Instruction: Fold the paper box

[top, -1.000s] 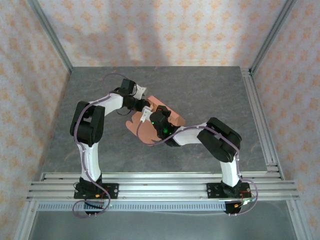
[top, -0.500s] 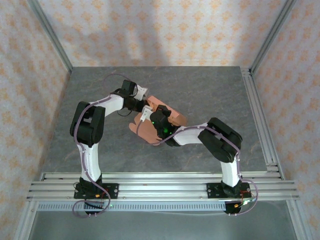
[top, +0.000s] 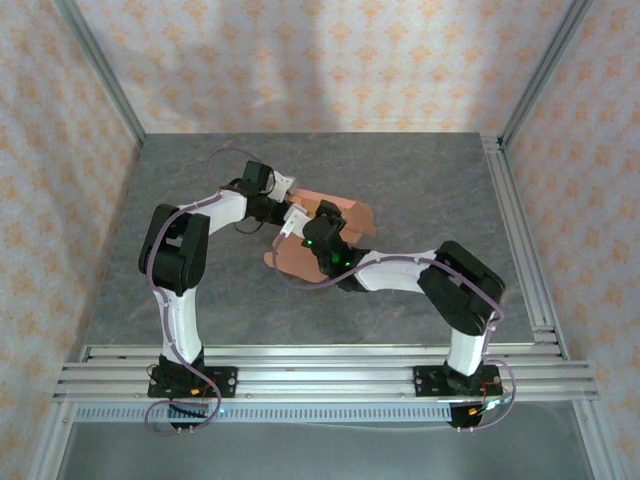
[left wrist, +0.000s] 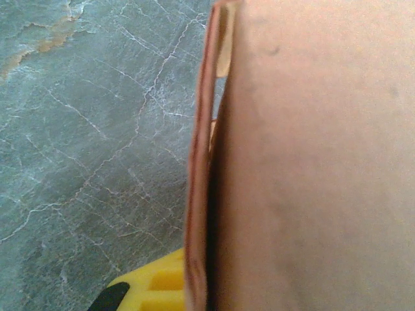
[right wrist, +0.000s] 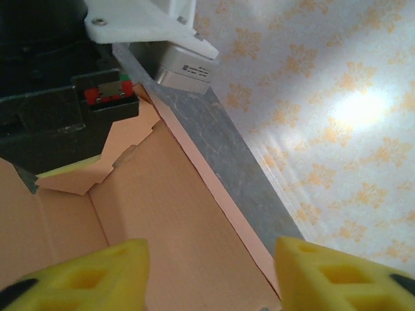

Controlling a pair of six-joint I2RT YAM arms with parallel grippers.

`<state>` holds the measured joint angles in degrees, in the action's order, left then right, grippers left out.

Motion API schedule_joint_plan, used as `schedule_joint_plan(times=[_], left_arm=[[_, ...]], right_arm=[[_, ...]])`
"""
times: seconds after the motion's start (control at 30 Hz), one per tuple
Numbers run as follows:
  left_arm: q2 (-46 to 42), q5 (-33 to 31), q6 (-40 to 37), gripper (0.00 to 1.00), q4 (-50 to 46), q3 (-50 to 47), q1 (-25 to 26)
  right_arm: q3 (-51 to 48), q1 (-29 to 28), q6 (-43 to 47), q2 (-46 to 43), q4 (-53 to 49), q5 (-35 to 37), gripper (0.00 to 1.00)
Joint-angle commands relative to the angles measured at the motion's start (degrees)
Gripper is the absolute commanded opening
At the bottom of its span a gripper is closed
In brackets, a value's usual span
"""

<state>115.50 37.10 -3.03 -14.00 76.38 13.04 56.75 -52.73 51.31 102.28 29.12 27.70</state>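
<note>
The salmon-orange paper box (top: 350, 215) lies partly folded mid-table between both wrists. My left gripper (top: 292, 217) is shut on one of its upright side walls. In the left wrist view that wall's folded edge (left wrist: 200, 194) runs straight up beside one yellow finger (left wrist: 152, 285), and the other finger is hidden behind the cardboard (left wrist: 311, 162). My right gripper (right wrist: 211, 272) stands open over the box's inner panel (right wrist: 175, 214), its yellow fingertips (right wrist: 84, 275) wide apart with nothing between them. The left gripper's black body (right wrist: 65, 123) shows there, pinching a notched flap (right wrist: 97, 172).
The grey marbled table (top: 430, 180) has free room on all sides of the box. An aluminium rail (top: 515, 230) runs along the right edge and a rail frame (top: 320, 365) along the near edge. Patterned walls (top: 330, 60) enclose the cell.
My right gripper has opened and let go of the box, and it has risen a little. The left gripper has closed fully on the box wall. The box shifted slightly away.
</note>
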Motion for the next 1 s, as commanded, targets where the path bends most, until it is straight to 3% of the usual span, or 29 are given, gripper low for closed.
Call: schedule_joint_plan(times=[0.0, 0.23, 0.4, 0.63, 0.77, 0.97], left_arm=[[-2.5, -2.2, -0.3, 0.01, 0.1, 0.3, 0.0], [-5.1, -4.9, -0.8, 0.01, 1.3, -1.6, 0.3], [-8.9, -10.0, -0.3, 0.01, 3.8, -4.7, 1.7], [-15.7, -18.8, 1.6, 0.01, 11.4, -13.9, 4.8], [-17.6, -19.8, 2.0, 0.01, 14.4, -17.8, 6.9], [-17.8, -22.2, 1.0, 0.01, 16.5, -20.8, 10.1]], right_arm=[[-1.4, -0.4, -7.2, -4.3, -4.1, -3.0, 0.64], [-1.9, -0.3, -20.4, -15.0, -13.4, -11.3, 0.8], [-1.7, 1.3, -28.9, -20.8, -16.3, -15.2, 0.8], [3.2, 10.3, -48.1, -22.9, -24.9, -21.9, 0.78], [9.6, 17.0, -58.7, -19.2, -34.8, -33.6, 0.77], [13.5, 23.0, -65.8, -13.1, -37.3, -51.5, 0.76]])
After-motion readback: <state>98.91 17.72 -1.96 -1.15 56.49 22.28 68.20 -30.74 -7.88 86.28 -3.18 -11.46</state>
